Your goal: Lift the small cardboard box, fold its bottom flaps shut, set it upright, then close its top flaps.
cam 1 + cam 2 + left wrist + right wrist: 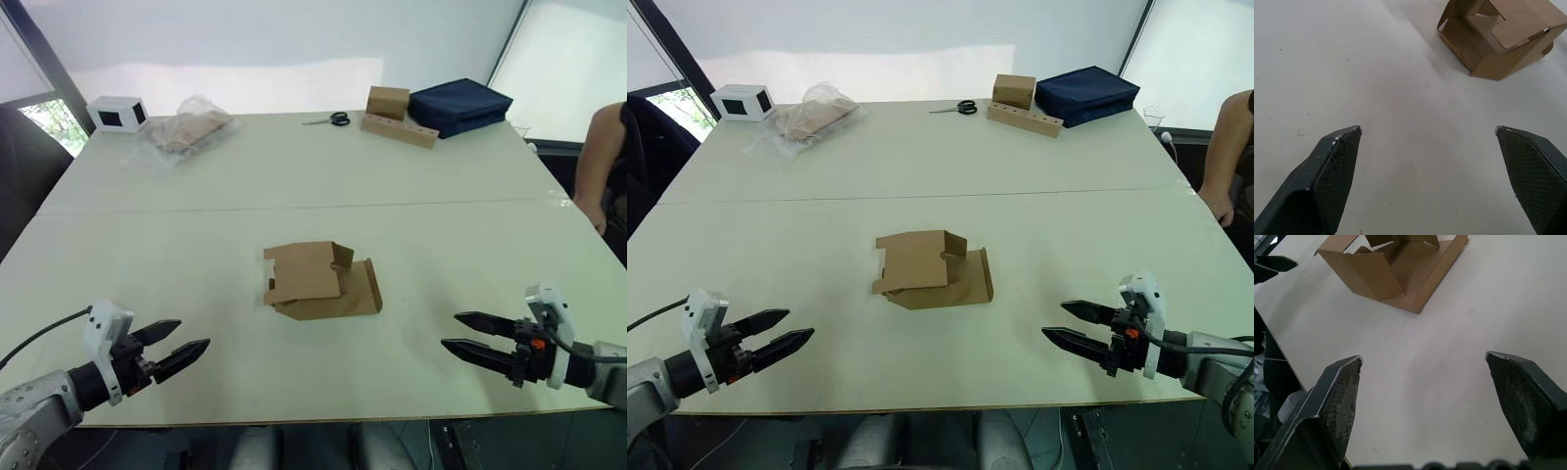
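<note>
Both grippers, the left gripper (181,347) and the right gripper (468,333), hover with jaws wide near the front edge of the table (294,176), one on each side. Between them, well apart from both, the small cardboard box (320,281) lies half collapsed at the table's middle with flaps loose, so the lift seems not yet begun.

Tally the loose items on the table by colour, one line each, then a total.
Brown: 3: small cardboard box, box on long strip.
White: 1: windowed box.
Navy: 1: bag.
Clear: 1: plastic bag.
Black-handled: 1: scissors.
Total: 7
</note>
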You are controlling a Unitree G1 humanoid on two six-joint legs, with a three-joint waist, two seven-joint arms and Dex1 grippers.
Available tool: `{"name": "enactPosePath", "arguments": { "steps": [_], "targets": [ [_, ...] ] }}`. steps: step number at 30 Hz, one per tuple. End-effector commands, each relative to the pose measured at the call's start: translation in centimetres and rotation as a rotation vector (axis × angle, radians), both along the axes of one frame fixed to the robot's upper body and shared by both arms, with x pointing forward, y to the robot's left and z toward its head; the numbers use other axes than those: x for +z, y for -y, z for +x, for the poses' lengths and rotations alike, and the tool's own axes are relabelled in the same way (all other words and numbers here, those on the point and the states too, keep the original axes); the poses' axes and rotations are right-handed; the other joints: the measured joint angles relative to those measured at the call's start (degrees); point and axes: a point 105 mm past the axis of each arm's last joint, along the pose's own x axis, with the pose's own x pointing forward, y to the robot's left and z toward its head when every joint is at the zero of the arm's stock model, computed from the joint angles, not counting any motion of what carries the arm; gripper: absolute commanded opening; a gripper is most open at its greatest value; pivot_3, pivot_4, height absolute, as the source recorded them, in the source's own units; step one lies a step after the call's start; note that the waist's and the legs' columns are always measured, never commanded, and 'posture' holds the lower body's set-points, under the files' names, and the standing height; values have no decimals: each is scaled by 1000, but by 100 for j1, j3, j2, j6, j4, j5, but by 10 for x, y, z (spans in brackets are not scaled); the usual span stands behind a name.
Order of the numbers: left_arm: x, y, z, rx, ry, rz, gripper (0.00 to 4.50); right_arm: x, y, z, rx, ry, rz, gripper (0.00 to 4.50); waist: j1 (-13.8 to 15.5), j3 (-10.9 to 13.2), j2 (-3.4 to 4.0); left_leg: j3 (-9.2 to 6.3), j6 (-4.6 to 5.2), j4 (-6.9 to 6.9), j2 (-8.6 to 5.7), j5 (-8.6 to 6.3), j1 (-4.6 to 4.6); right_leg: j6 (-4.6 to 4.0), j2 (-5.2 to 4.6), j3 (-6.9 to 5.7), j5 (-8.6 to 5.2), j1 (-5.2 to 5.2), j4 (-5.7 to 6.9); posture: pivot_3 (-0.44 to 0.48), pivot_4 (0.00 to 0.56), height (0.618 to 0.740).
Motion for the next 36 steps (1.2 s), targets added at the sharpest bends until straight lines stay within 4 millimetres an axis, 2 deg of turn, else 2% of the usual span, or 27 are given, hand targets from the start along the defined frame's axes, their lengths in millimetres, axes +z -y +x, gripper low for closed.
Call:
{"name": "enactPosePath", "arguments": {
  "steps": [1,8,15,21,28,33,36],
  "targets": [
    [6,3,0,-24,22,-14,4500,5,-2,1,13,36,-10,4321,-2,0,0,0,0,0,0,0,0,0,0,0,0,0,0,0,150,740],
    [4,2,1,-11,20,-11,4500,-1,0,6,-11,53,-77,4321,-1,0,0,0,0,0,0,0,0,0,0,0,0,0,0,0,150,740],
    [4,3,3,-23,26,-11,4500,4,0,11,-12,72,-53,4321,-1,0,0,0,0,0,0,0,0,0,0,0,0,0,0,0,150,740],
    [0,-2,8,-17,28,65,4500,10,0,17,-31,76,-57,4321,-1,0,0,0,0,0,0,0,0,0,0,0,0,0,0,0,150,740],
    [5,-13,24,20,19,53,4500,13,-4,23,-52,153,-87,4321,-4,0,0,0,0,0,0,0,0,0,0,-1,0,-1,0,0,150,740],
    [29,-4,32,-79,-44,-69,4500,26,-7,24,-32,203,-91,4321,-4,0,-1,-1,0,1,0,0,-1,1,0,-1,1,-2,3,0,150,740],
    [43,11,29,-210,-178,-144,4500,37,-22,20,66,197,-89,4321,-15,1,-1,-3,0,5,0,0,-2,1,-1,-4,1,-3,10,0,150,740]
  ]
}}
